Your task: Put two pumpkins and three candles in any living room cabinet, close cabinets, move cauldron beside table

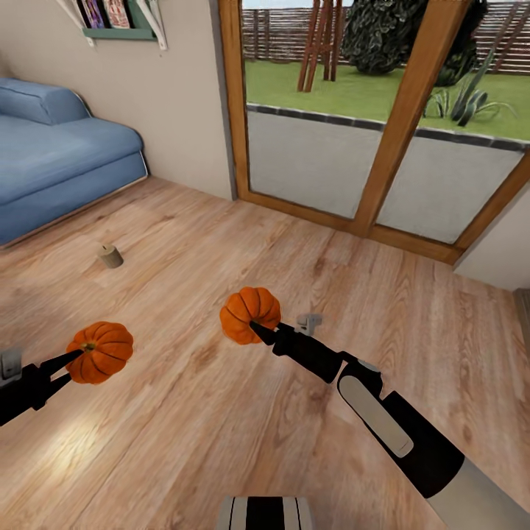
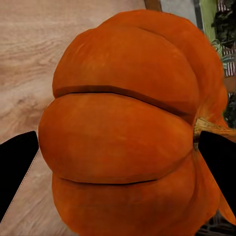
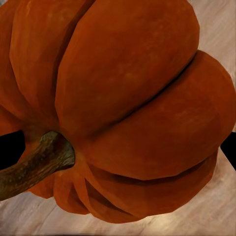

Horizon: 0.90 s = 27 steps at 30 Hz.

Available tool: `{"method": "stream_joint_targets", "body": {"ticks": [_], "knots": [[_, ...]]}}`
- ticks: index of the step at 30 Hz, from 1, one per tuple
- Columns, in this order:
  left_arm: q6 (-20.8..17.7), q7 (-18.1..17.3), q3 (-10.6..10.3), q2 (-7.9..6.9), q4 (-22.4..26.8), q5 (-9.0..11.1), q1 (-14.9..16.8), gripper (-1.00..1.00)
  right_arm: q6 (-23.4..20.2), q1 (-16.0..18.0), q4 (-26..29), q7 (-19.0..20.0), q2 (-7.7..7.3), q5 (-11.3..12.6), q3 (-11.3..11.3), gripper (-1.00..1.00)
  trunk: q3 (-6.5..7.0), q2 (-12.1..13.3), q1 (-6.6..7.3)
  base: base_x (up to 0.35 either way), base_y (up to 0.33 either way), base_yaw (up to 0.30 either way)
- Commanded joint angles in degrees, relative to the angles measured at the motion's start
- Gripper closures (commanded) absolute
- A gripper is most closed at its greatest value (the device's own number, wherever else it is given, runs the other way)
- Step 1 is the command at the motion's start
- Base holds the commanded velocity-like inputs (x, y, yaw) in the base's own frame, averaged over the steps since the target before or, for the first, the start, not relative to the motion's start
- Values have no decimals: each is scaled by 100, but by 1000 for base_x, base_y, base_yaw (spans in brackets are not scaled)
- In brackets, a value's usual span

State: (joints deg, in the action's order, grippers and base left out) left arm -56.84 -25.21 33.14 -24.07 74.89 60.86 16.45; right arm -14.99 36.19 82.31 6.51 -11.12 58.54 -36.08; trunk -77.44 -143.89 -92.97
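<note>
Wooden floor (image 1: 221, 442) lies below; each gripper, left (image 1: 73, 362) and right (image 1: 259, 329), clamps one pumpkin (image 1: 101, 351) (image 1: 249, 313); a candle (image 1: 110, 255) stands ahead, nearer the left arm.

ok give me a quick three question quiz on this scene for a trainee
1. True or false: each gripper holds a ribbed orange pumpkin.
2. Which object stands alone on the wooden floor near the blue sofa? A) black cauldron B) short beige candle C) grey table
3. Fill in: behind the glass door lies a green ____.

Key:
1. True: left gripper on the left pumpkin, right gripper on the right pumpkin.
2. B, the candle.
3. Lawn.
</note>
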Motion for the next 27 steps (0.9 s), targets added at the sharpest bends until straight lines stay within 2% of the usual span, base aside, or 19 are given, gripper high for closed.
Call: {"method": "stream_joint_targets", "body": {"ticks": [1,6,15,27], "knots": [[-38,-28,8,0,-1,5,7,100,-15,2,5,-9,-5,44,-3,100,1,-2,1,0,0,229],[-37,-28,1,17,102,0,7,100,-14,5,5,-9,-5,44,-4,100,24,-2,1,-28,0,229],[-38,-28,-1,25,157,-11,7,100,-13,5,5,-8,-5,35,-3,100,66,-2,1,-215,0,230],[-38,-28,8,32,158,9,7,100,-13,4,5,-1,-5,26,-4,100,121,-2,1,-18,0,230]]}}
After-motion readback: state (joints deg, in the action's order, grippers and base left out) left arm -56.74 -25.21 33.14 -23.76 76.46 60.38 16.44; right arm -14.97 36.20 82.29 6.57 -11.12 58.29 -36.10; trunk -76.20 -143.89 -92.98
